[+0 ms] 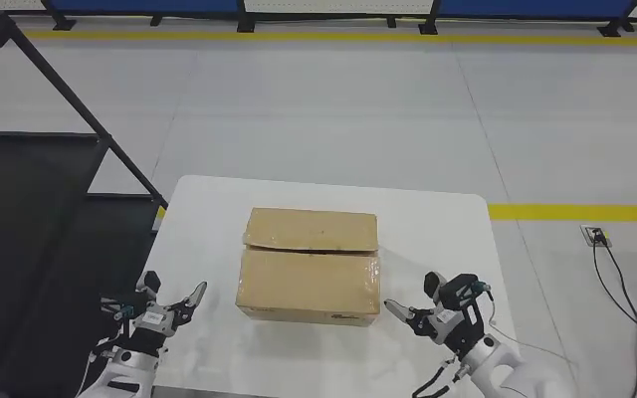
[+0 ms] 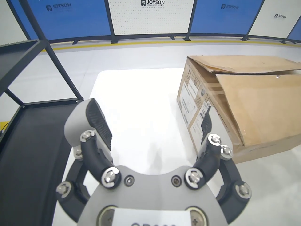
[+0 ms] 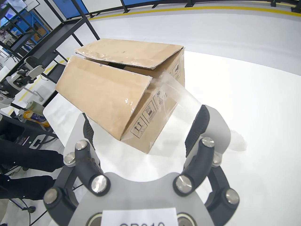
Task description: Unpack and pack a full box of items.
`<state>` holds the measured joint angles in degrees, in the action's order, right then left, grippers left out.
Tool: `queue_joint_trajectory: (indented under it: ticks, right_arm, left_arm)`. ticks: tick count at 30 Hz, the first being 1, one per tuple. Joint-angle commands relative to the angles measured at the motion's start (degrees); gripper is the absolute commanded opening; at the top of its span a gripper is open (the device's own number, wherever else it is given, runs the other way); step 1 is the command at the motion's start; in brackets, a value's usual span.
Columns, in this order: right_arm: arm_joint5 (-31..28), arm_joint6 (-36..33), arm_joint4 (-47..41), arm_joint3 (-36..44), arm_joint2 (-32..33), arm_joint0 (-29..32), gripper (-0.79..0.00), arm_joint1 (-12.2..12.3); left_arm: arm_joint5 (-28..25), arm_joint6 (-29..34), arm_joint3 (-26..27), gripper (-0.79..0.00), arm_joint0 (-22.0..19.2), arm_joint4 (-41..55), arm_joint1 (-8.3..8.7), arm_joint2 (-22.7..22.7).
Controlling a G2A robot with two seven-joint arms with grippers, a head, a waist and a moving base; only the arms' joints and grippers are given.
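A brown cardboard box [image 1: 311,264] [image 2: 244,99] [image 3: 117,83] sits in the middle of the white table [image 1: 428,229], its two top flaps folded down with a dark gap between them. A strip of clear tape [image 3: 181,95] hangs loose from one end. My left gripper [image 1: 171,297] [image 2: 150,116] is open near the table's front left corner, apart from the box. My right gripper [image 1: 418,298] [image 3: 143,123] is open near the front right, facing the box's corner, with nothing between its fingers.
A black metal shelf rack [image 1: 60,199] [image 2: 25,76] stands right beside the table's left edge. Bare table lies on either side of the box and behind it. Blue and white panels [image 2: 150,5] fence the floor far behind.
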<state>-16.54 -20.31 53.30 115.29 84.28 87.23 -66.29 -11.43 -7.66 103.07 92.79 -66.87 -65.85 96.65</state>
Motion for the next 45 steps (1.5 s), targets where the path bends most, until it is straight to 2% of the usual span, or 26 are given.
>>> queue_joint_trajectory:
  ticks: [1, 4, 6, 7, 9, 12, 15, 22, 32, 34, 45]
  right_arm:
    - [0.01, 0.03, 0.0, -0.01, 0.01, 0.01, 0.0, 0.0]
    - [0.01, 0.03, 0.0, -0.01, 0.01, 0.01, 0.0, 0.0]
    - [-1.65, -0.34, -1.49, -0.48, -0.32, 0.1, 0.0, 0.02]
    - [-3.5, -0.88, -3.78, -1.33, -0.23, -0.45, 0.0, 0.07]
    - [-3.04, -0.7, -6.45, -3.33, 0.37, -2.4, 0.0, 0.02]
    - [-5.13, -2.26, -14.69, -5.87, -0.99, -5.48, 0.0, -0.19]
    - [-6.4, -6.5, -23.4, -9.81, -2.32, -9.77, 0.0, -0.33]
    - [-7.54, -18.23, -42.57, -23.4, -3.99, -21.23, 0.0, -0.46]
    - [-12.54, -30.77, -59.3, -35.08, -6.86, -29.3, 0.0, -0.58]
    - [-13.1, -33.27, -61.66, -36.64, -7.25, -30.28, 0.0, -0.52]
    - [-13.35, -36.57, -64.42, -41.14, -11.18, -34.0, 0.0, -0.81]
  left_arm:
    - [0.06, -0.01, -0.01, 0.0, -0.02, -0.04, -0.01, -0.04]
    - [0.06, -0.01, -0.01, 0.0, -0.02, -0.04, -0.01, -0.04]
    - [-1.89, 0.64, 0.1, 0.0, -0.09, 1.44, -0.05, -0.91]
    - [-2.41, 1.32, -0.09, 0.0, -0.76, 1.95, -0.03, -0.86]
    - [-0.96, 1.85, -0.44, 0.0, -2.34, 1.53, -0.13, -1.38]
    - [-1.48, 3.08, -1.01, 0.0, -4.35, 3.46, -0.23, -1.94]
    - [-2.73, 4.3, -2.08, 0.0, -5.87, 6.89, -0.3, -1.95]
    - [-9.17, 7.33, -4.94, 0.0, -7.72, 16.13, -0.19, -0.78]
    - [-9.28, 7.92, -4.6, 0.0, -7.18, 17.48, -0.21, -0.55]
    - [-9.07, 7.97, -4.53, 0.0, -7.2, 17.42, -0.24, -0.71]
    - [-9.07, 7.97, -4.53, 0.0, -7.2, 17.42, -0.24, -0.71]
